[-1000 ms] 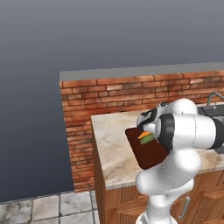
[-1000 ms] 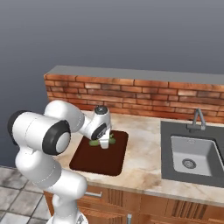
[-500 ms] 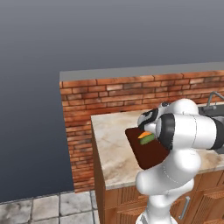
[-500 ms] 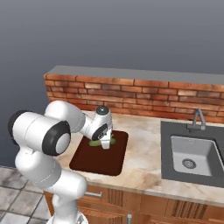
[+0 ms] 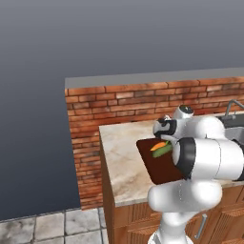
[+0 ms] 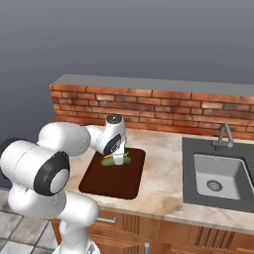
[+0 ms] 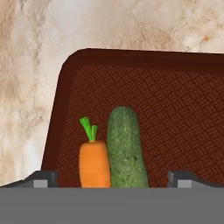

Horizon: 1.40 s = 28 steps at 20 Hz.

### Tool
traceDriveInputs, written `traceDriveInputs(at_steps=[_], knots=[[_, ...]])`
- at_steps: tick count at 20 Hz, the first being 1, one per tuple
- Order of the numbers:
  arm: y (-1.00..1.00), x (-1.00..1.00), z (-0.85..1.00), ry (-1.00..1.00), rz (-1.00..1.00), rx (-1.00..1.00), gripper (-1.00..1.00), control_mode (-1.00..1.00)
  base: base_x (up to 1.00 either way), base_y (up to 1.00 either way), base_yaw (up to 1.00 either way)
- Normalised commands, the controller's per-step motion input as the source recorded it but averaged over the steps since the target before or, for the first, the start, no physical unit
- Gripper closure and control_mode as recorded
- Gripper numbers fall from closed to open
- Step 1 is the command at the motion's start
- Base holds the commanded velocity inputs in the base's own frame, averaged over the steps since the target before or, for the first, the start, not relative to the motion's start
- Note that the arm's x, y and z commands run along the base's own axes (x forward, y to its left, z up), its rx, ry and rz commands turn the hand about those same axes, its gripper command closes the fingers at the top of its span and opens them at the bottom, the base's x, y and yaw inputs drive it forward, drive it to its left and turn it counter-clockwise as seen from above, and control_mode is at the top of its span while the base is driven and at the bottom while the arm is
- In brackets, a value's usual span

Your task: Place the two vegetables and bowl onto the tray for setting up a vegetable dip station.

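Fingers (image 7: 112,177) stood spread wide and gripped nothing — one tip at each lower corner of the hand view. Between them, just beyond, the carrot (image 7: 94,164) and cucumber (image 7: 126,148) lay side by side and touching on the tray (image 7: 175,109), long axes running away from the hand, carrot's green top pointing far. Both sat near one tray corner, leaving most of the tray bare. Beyond that, pale stone surface (image 7: 131,26). Bowl not located — judged the next target, direction from the fingers unknown.

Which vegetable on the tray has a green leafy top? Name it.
The carrot: orange with a green top, lying beside the plain dark green cucumber on the tray.
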Motion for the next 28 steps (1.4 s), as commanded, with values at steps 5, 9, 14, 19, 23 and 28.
traceDriveInputs(at_steps=[5, 9, 14, 19, 23, 28], knots=[[0.05, -0.38, 0.64, 0.14, 0.08, -0.05, -1.00, -1.00, 0.00, 0.00, 0.00], [0.00, -0.52, 0.49, 0.19, 0.15, -0.06, -1.00, -1.00, 0.00, 0.00, 0.00], [-0.05, -0.82, 0.36, 0.14, 0.17, -0.03, -1.00, -1.00, 0.00, 0.00, 0.00], [-0.07, -0.96, 0.24, 0.06, 0.19, -0.01, -1.00, -1.00, 0.00, 0.00, 0.00], [0.00, -0.94, 0.17, 0.00, 0.16, 0.00, -1.00, -1.00, 0.00, 0.00, 0.00], [0.02, -0.56, 0.38, 0.00, 0.19, 0.00, -1.00, -1.00, 0.00, 0.00, 0.00]])
